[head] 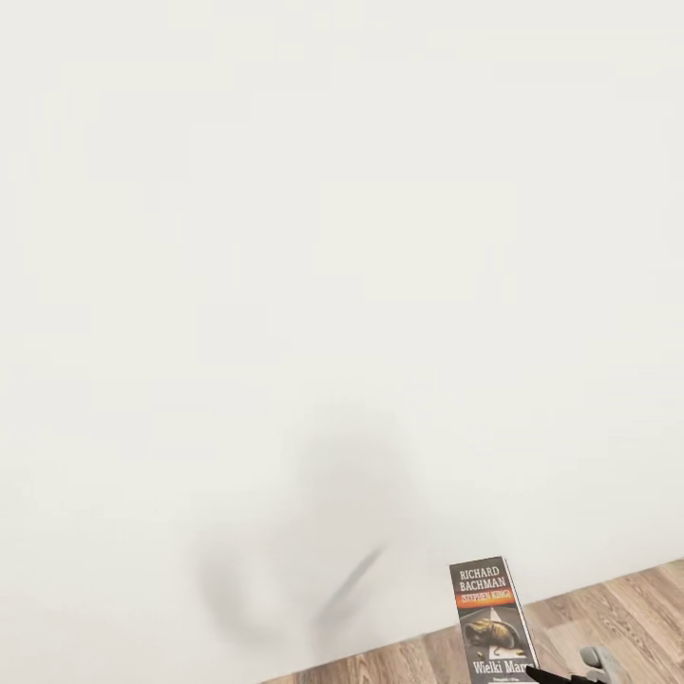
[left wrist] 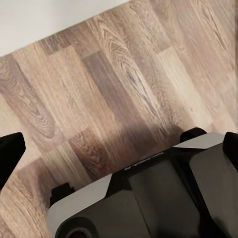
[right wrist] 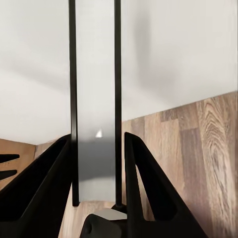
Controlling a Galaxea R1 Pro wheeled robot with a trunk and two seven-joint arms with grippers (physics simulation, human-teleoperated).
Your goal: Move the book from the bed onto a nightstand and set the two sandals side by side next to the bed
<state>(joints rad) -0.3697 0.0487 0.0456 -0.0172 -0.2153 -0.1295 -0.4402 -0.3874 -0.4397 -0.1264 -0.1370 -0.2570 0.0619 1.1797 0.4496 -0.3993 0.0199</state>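
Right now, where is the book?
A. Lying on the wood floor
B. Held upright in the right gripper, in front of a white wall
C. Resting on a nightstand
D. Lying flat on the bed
B. In the head view the book is held upright in front of the white wall, and the right wrist view shows it edge-on between the two fingers of the right gripper.

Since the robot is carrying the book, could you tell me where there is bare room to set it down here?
Bare wood floor along the white wall is the free patch. Beside the right gripper holding the book, the space is tight.
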